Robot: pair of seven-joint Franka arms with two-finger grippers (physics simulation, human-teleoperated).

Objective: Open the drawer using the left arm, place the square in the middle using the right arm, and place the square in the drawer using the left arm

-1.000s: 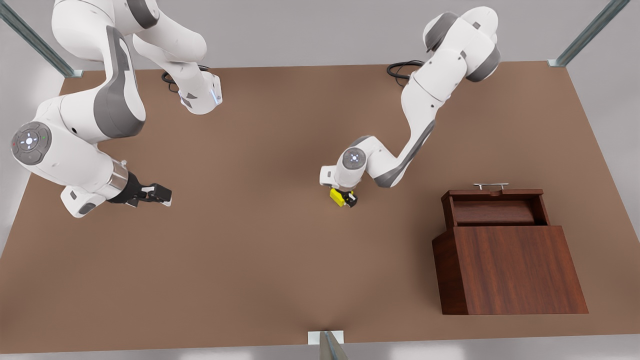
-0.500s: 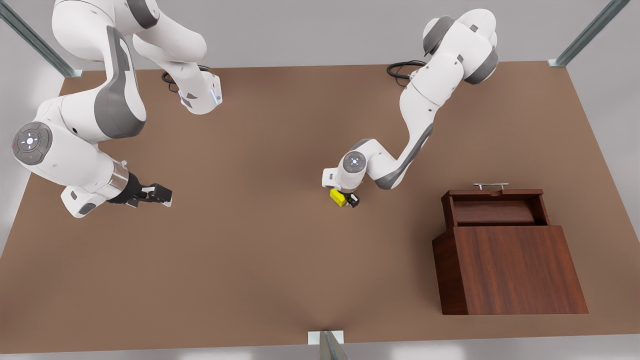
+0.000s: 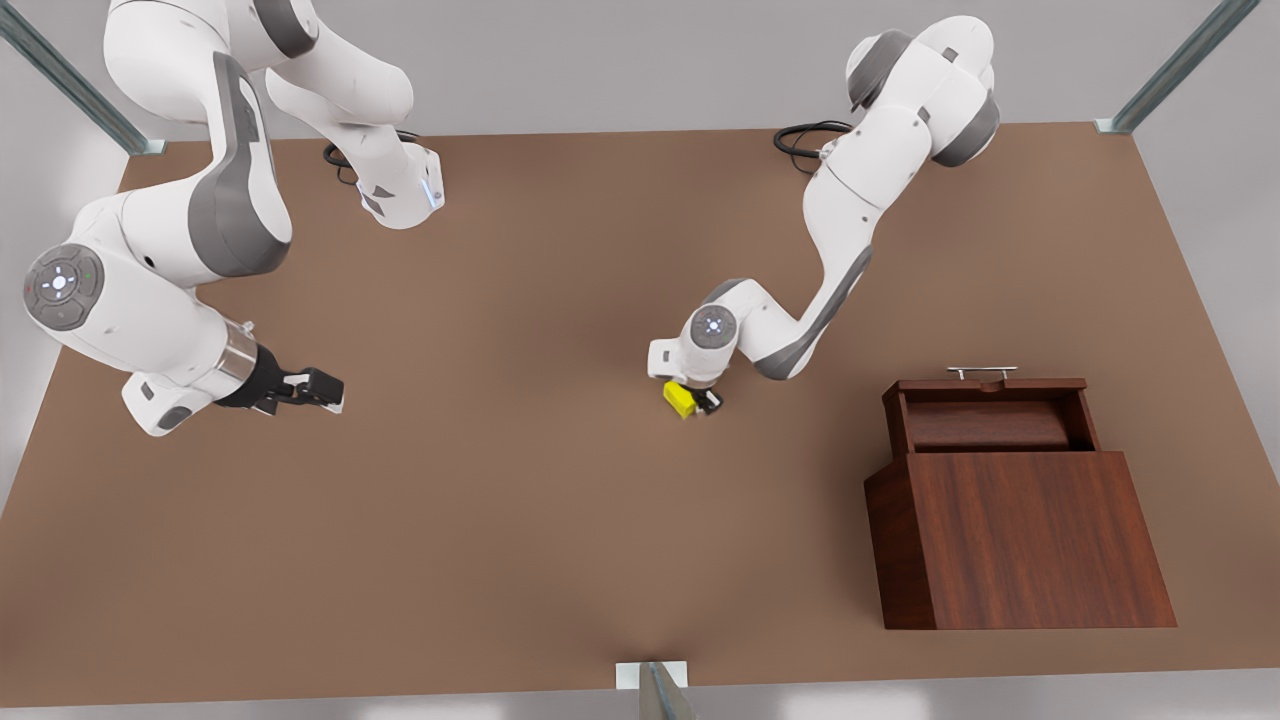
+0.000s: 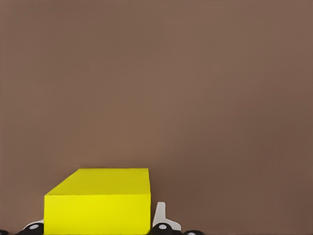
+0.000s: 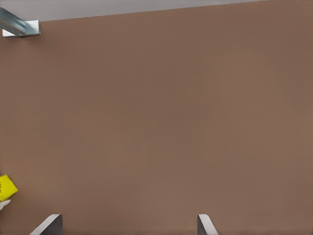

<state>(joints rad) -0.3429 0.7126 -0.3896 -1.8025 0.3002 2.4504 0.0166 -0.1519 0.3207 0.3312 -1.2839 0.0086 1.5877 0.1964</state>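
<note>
Cube time: the little yellow block sits near the middle of the front view, on or just above the brown table, I can't tell which, pinched in the left claw, which is clenched on it. The left wrist view has the cube low in frame with a white fingertip touching its side. Right claw waits at the left side of the front view, well apart from the cube, fingers spread and holding nothing. Drawer is pulled out of the wooden cabinet at the lower right, silver handle at its far edge.
</note>
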